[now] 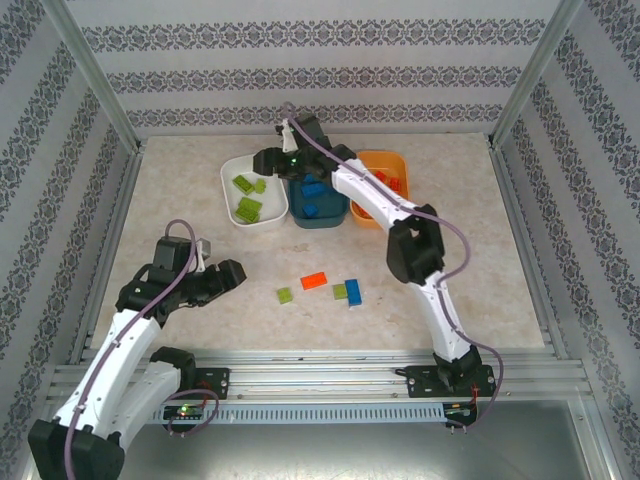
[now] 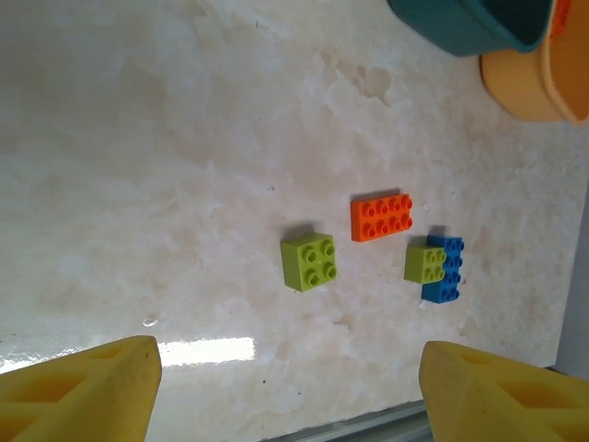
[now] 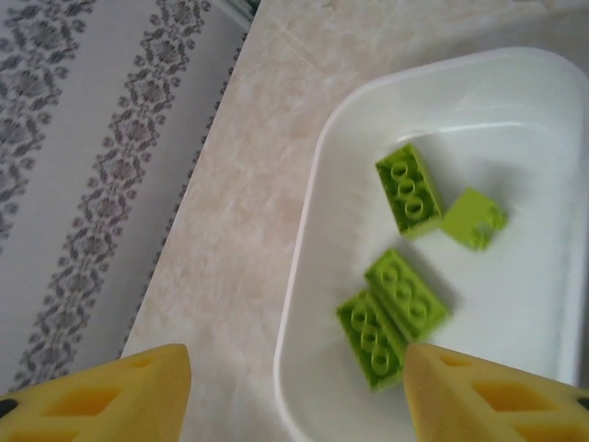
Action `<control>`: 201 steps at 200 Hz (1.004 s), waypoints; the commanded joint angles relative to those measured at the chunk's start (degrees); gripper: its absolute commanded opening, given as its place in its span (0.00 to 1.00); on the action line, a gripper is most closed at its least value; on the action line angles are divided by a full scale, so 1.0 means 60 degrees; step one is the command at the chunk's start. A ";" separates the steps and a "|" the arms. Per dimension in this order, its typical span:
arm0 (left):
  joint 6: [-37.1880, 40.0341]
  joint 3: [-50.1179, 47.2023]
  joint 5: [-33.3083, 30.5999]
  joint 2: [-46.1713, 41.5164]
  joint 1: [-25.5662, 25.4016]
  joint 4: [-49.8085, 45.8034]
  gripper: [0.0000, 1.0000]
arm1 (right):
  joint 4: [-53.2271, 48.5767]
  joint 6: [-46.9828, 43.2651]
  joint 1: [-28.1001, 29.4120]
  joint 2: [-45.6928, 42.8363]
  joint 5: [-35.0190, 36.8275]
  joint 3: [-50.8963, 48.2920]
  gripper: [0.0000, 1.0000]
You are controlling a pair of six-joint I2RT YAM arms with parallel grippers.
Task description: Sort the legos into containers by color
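While the right gripper's (image 3: pixel 294 361) jaws are opened over the white bowl (image 3: pixel 515 304), loose legos (image 2: pixel 381 217) must be gripped by the open left gripper (image 2: pixel 290 368).

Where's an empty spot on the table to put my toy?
The right side of the table, between the right arm and the wall, is bare. So is the left back corner beside the white bowl. It is crowded by the three bowls at the back and around the loose bricks in front.
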 commanded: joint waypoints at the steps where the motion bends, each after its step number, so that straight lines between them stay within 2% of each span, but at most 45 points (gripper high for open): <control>1: 0.0077 0.0248 -0.0835 0.0419 -0.0754 0.0077 0.75 | 0.0403 -0.0885 0.0054 -0.2307 0.0279 -0.1960 0.65; 36: -0.0003 0.0772 -0.2048 0.1977 -0.2311 0.0329 0.79 | 0.0148 -0.1247 -0.0171 -0.5333 0.1069 -0.5857 0.71; 67: -0.0224 0.1051 -0.2375 0.3070 -0.3104 0.0872 0.86 | -0.0494 -0.1383 -0.0375 -0.7606 0.1647 -0.8630 0.74; 101: -0.0143 0.1692 -0.2835 0.4548 -0.3918 0.0769 0.91 | -0.0740 -0.1033 -0.0510 -0.9384 0.1841 -1.1161 0.77; 118: -0.0266 0.1922 -0.2979 0.5156 -0.4268 0.0840 1.00 | -0.0863 -0.0884 -0.0529 -0.9984 0.2198 -1.2010 0.78; 153: -0.0622 0.2568 -0.3448 0.6314 -0.4928 0.0708 1.00 | -0.1512 -0.0469 -0.0525 -1.0349 0.3311 -1.2931 0.80; 201: -0.0886 0.2915 -0.3674 0.7382 -0.5238 0.0768 1.00 | -0.1218 -0.0393 -0.0510 -1.0177 0.3093 -1.3617 0.81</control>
